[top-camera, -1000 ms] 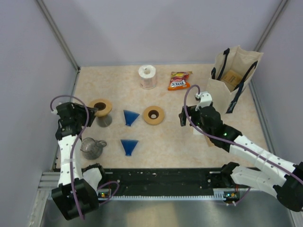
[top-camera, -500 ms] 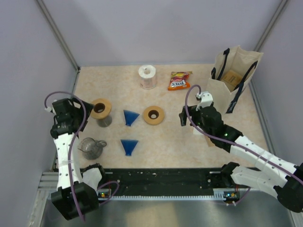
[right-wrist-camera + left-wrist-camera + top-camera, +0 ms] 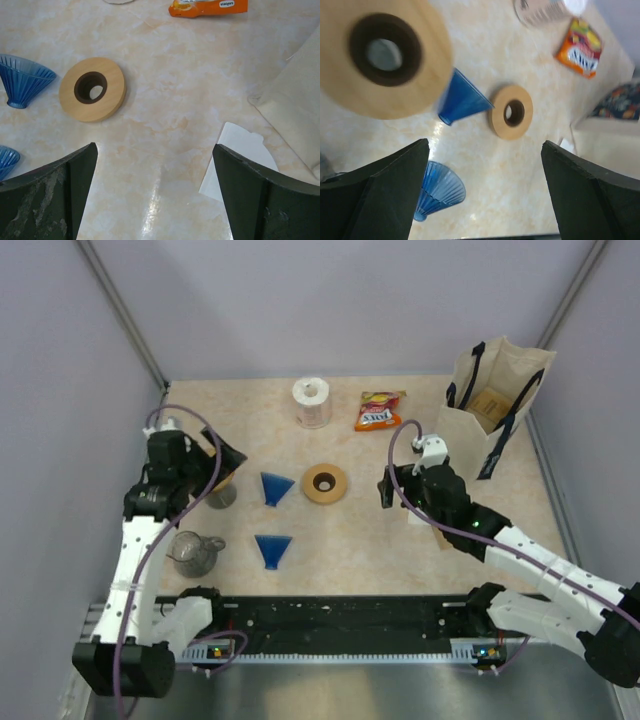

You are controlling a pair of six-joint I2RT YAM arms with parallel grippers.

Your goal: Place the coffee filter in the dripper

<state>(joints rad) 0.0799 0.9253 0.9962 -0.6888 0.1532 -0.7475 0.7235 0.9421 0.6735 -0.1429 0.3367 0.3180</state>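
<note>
Beige worktop (image 3: 380, 540), with cloth bag (image 3: 495, 405) standing at far right. Left hand (image 3: 484, 150) spread wide, empty, above wooden ring (image 3: 375, 55). Right hand (image 3: 154, 150) equally wide, empty, just beside white coffee filter (image 3: 239, 160) lying flat on worktop. Blue drippers (image 3: 275, 487) well apart, further left.

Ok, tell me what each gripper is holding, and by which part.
Nothing is held. The left gripper and the right gripper both stand open and empty; the coffee filter lies loose, untouched.
</note>
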